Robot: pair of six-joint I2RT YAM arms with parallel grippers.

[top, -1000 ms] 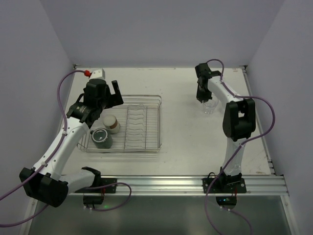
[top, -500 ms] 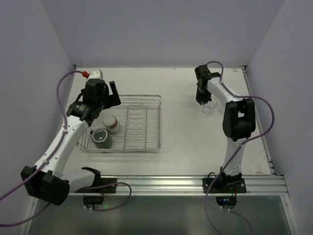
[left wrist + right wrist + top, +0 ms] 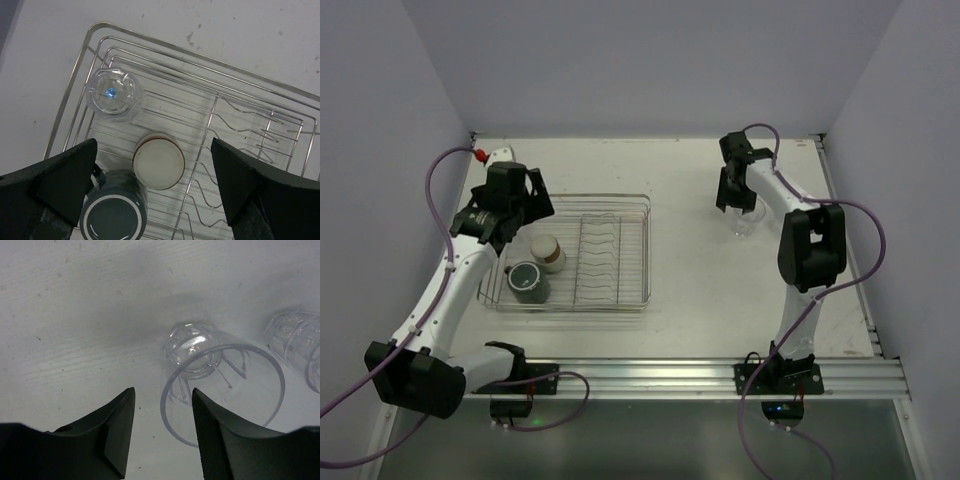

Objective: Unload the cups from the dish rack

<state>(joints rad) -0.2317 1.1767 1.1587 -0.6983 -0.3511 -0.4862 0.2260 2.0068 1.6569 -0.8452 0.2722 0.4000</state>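
Observation:
The silver wire dish rack lies on the left half of the table. It holds an upturned clear tumbler, a cream cup with a brown band and a dark grey-green mug. My left gripper hovers open above these cups, touching none. Far right, a clear cup stands upright on the table with a second clear cup beside it. My right gripper is open, its fingers straddling the near cup's rim without gripping.
A white part with a red knob sits on my left arm. Pale walls close in the table on three sides. An aluminium rail runs along the front edge by the arm bases.
My right gripper has opened and let go of the clear cup, which now stands on the table. My left arm has shifted left over the rack.

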